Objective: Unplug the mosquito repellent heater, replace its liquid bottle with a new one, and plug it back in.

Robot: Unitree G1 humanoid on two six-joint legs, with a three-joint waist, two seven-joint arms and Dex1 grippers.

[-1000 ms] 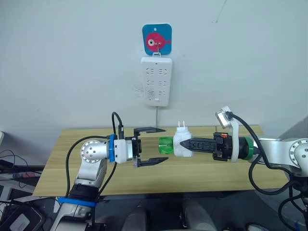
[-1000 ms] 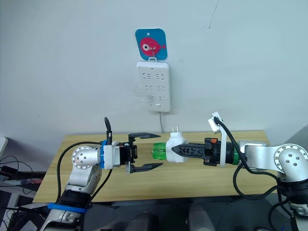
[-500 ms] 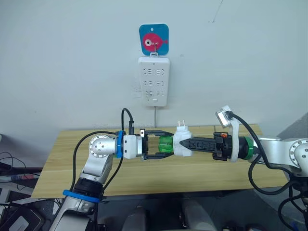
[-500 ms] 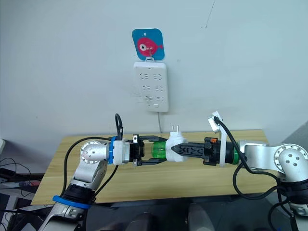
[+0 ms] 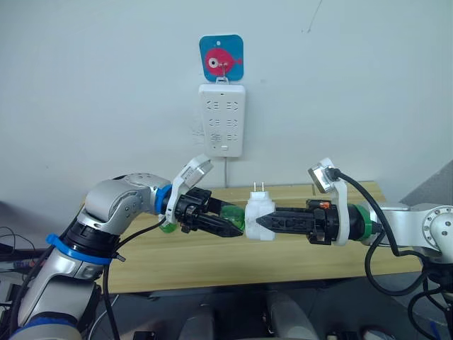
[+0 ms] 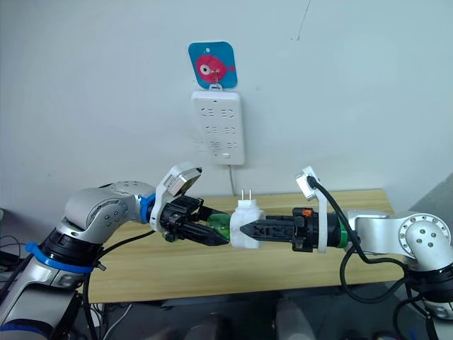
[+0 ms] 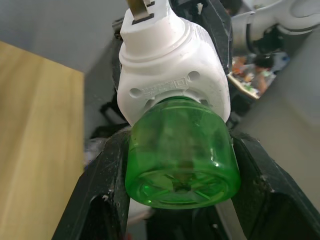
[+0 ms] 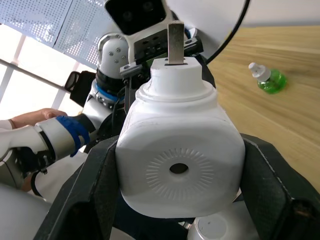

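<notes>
Mid-air above the wooden surface [image 5: 212, 251], the right gripper [image 5: 259, 222] pinches the mosquito repellent heater [image 5: 259, 218] while the left gripper [image 5: 232, 227] clamps its green bottle [image 7: 182, 155]. A skewed twist risks slipping fingers, dropping either. The spare bottle [image 8: 267, 79] waits on the surface.

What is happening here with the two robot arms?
The right gripper holds the white mosquito repellent heater in the air above the wooden table, unplugged from the power strip on the wall. The left gripper is closed on the green bottle, which is not yet off the heater. A second green bottle lies on the table.
</notes>
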